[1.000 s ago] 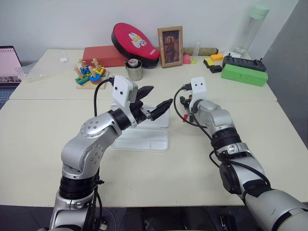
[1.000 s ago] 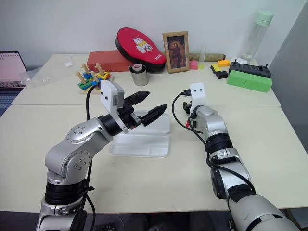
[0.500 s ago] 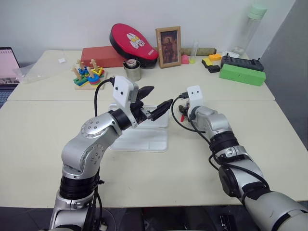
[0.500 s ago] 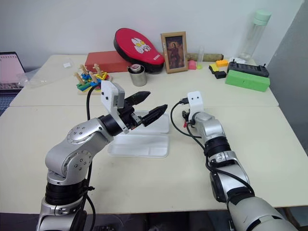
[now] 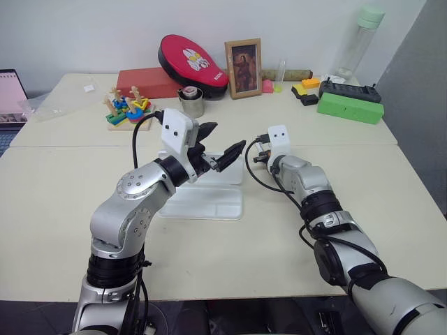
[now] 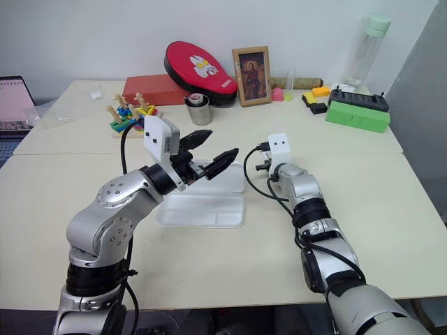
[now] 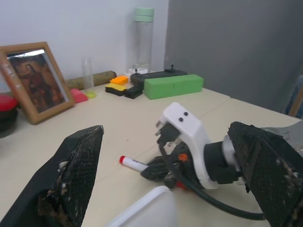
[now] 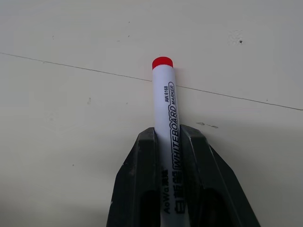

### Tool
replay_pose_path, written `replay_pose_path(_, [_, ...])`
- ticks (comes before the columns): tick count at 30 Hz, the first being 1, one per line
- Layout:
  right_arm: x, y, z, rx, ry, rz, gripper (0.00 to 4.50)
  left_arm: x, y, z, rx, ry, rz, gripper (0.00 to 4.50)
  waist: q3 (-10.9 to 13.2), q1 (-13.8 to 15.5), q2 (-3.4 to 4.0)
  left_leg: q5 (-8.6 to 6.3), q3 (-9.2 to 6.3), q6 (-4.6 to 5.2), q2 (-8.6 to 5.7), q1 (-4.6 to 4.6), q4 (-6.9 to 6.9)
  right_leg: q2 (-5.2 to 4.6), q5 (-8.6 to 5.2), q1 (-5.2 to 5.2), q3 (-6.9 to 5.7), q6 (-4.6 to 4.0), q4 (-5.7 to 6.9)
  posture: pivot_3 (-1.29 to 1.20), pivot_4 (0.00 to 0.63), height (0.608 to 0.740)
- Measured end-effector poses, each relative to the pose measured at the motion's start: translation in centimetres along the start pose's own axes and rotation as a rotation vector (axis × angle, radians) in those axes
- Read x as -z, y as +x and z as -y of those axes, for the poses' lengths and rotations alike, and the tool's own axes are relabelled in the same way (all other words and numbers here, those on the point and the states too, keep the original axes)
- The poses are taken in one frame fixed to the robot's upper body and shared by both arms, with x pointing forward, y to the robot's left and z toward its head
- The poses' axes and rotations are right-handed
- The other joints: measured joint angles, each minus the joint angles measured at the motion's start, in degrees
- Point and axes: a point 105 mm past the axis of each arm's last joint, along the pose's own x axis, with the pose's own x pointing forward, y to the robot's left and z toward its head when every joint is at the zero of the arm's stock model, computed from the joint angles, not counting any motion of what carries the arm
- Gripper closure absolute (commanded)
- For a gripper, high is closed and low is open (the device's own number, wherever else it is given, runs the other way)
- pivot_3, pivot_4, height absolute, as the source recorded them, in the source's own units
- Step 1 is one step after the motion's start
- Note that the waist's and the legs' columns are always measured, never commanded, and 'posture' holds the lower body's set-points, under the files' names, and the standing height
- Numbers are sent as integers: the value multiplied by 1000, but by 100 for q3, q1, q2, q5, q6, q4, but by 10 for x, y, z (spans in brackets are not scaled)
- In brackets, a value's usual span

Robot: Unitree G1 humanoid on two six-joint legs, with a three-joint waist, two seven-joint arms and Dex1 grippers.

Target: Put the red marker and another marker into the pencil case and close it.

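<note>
The red marker [image 8: 163, 90] lies on the table with its white barrel between the fingers of my right gripper [image 8: 168, 135], which is shut on it; its red tail end pokes out past the fingertips. In the left wrist view the red marker [image 7: 132, 162] sticks out of the right gripper [image 7: 158, 172] just beyond the case's corner. The pencil case [image 5: 202, 202] lies open on the table, lid propped up behind. My left gripper [image 5: 227, 137] hovers wide open above the case, holding nothing. Another marker is out of view.
Along the back of the table stand a green box [image 5: 349, 108], a red oval pouch [image 5: 188, 59], a picture frame [image 5: 244, 58], a metal cup [image 5: 190, 102], a wooden stacking toy [image 5: 126, 108] and a tall bottle [image 5: 353, 42].
My right gripper has sunk to the table and its fingers have closed on the red marker. The left gripper has stayed open above the case.
</note>
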Motion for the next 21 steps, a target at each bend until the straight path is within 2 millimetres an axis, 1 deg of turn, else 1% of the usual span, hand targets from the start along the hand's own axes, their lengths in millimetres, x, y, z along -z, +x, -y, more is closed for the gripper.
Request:
replay_pose_path(2, [-1, 0, 2, 2, 29, 6, 4219, 1, 1, -7, -39, 11, -6, 0, 0, 0, 0, 0, 1, 0, -1, -1, -1, 0, 0, 0, 1, 0, -2, 0, 150, 740])
replay_pose_path(5, [-4, -2, 7, 4, 89, 23, 4219, 3, 1, -11, -56, 18, -12, 0, 0, 0, 1, 0, 1, 0, 0, -7, -4, 0, 0, -5, 0, 0, -5, 0, 150, 740])
replay_pose_path(7, [-13, -4, 9, -21, 108, 61, 4219, 2, 0, -12, -59, 21, -3, 0, 1, 0, 1, 0, 2, 0, 0, -7, -6, 0, 0, -7, 1, 0, -6, 0, 150, 740])
replay_pose_path(10, [-50, -18, 1, -121, 78, 206, 4219, 0, -4, -11, -39, 20, 1, 0, 2, -10, 3, 0, 2, 0, 0, -10, -9, 0, 0, -14, 1, 0, -6, 0, 150, 740])
replay_pose_path(11, [-68, -27, -5, -184, 58, 276, 4219, 1, -10, -11, -27, 19, -2, 0, 3, -34, 4, 0, 3, 0, 0, -10, -12, 0, 0, -15, 4, 0, -6, 0, 150, 740])
replay_pose_path(12, [-82, -36, -11, -236, 29, 330, 4219, 1, -15, -11, -19, 16, -5, 0, 3, -50, 4, 0, 2, 0, 0, -10, -12, 0, 0, -15, 3, 0, -5, 0, 150, 740])
replay_pose_path(13, [-98, -51, -23, -333, -37, 402, 4219, 1, -25, -13, -12, 20, -17, 0, 3, -76, 5, -1, 3, 1, 1, -10, -15, 1, -1, -19, 6, 0, -6, 0, 150, 740])
replay_pose_path(14, [-110, -67, -33, -412, -100, 460, 4219, 2, -34, -16, -14, 26, -31, 0, 4, -90, 6, -1, 3, 1, 1, -8, -16, 1, -1, -19, 6, 0, -5, 0, 150, 740])
replay_pose_path(16, [-122, -94, -57, -567, -188, 532, 4219, 1, -59, -22, -7, 26, -61, 0, 4, -121, 6, -2, 2, 2, 4, -7, -18, 5, -2, -21, 10, -1, -6, 0, 150, 740])
replay_pose_path(17, [-125, -106, -69, -641, -218, 554, 4219, -1, -73, -23, 3, 19, -73, 0, 4, -118, 6, -2, 2, 2, 5, -7, -18, 5, -2, -21, 8, -2, -4, 0, 150, 740])
replay_pose_path(18, [-122, -120, -85, -734, -262, 559, 4219, -3, -91, -24, 15, 16, -97, 0, 4, -122, 6, -2, 2, 2, 6, -7, -19, 6, -3, -21, 9, -2, -4, 0, 150, 740])
replay_pose_path(20, [-111, -135, -105, -842, -366, 528, 4219, -5, -118, -31, -8, 25, -136, 0, 7, -94, 11, -2, 5, 2, 5, -6, -15, 3, -3, -21, 10, -3, -4, 0, 150, 740])
replay_pose_path(21, [-104, -138, -113, -875, -414, 506, 4219, -4, -129, -34, -23, 31, -161, 0, 7, -83, 11, -2, 6, 2, 6, -5, -14, 4, -4, -20, 9, -3, -6, 0, 150, 740])
